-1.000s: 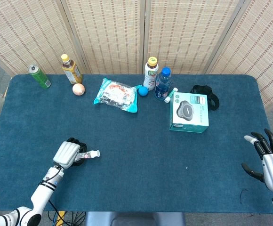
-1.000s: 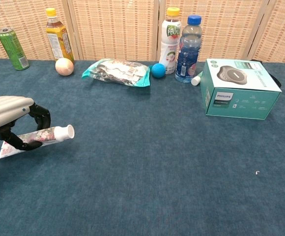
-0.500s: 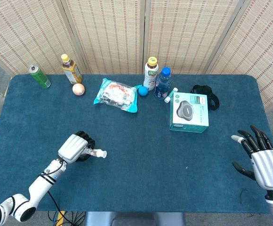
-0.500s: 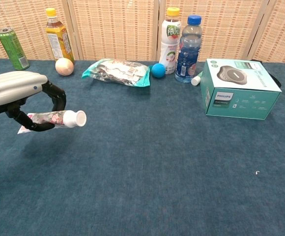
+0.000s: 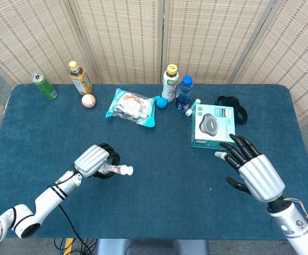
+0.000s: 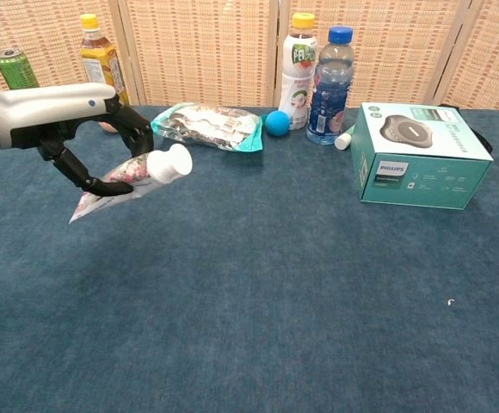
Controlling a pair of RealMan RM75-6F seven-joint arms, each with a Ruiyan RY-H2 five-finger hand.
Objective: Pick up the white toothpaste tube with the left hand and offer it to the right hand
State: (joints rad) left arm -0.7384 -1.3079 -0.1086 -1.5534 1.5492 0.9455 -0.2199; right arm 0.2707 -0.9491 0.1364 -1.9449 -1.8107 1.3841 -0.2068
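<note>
Left hand (image 6: 69, 116) fingers grip the toothpaste tube (image 6: 129, 176); right hand (image 5: 252, 170) fingers spread, empty.

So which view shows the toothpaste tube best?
The chest view: the toothpaste tube shows whole, cap to crimped end, held by the left hand. The head view shows only its cap end past the fingers.

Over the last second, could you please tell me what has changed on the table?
The left robot hand, holding the toothpaste tube, lifted it off the table and carried it toward the middle, cap pointing right. The right robot hand, fingers spread and empty, moved in from the right edge toward the tube. The bottles, can, snack bag, ball and box stayed put.
</note>
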